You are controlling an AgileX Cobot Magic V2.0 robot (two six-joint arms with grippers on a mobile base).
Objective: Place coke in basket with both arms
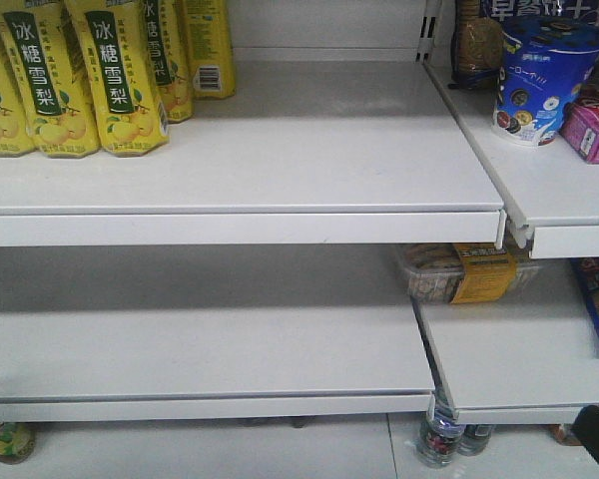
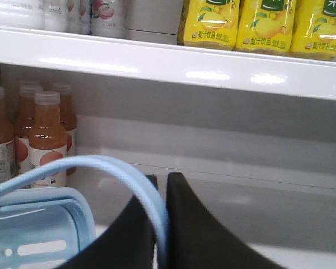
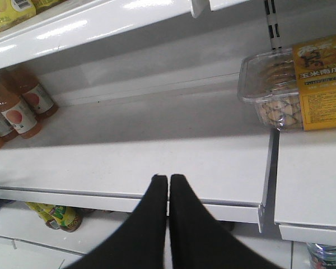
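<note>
- The left gripper has its two black jaws closed on the thin swing handle of the light blue basket, which hangs just below it, in front of the white shelf.
- The right gripper is pressed together with nothing between the jaws, hovering in front of the bare middle shelf.
- No coke bottle with red cap shows in any view; only other goods, such as orange juice bottles and yellow pear drinks.
- I judge that the basket is carried and the search step is open: the right arm must first find the coke, then open wide for it.
</note>
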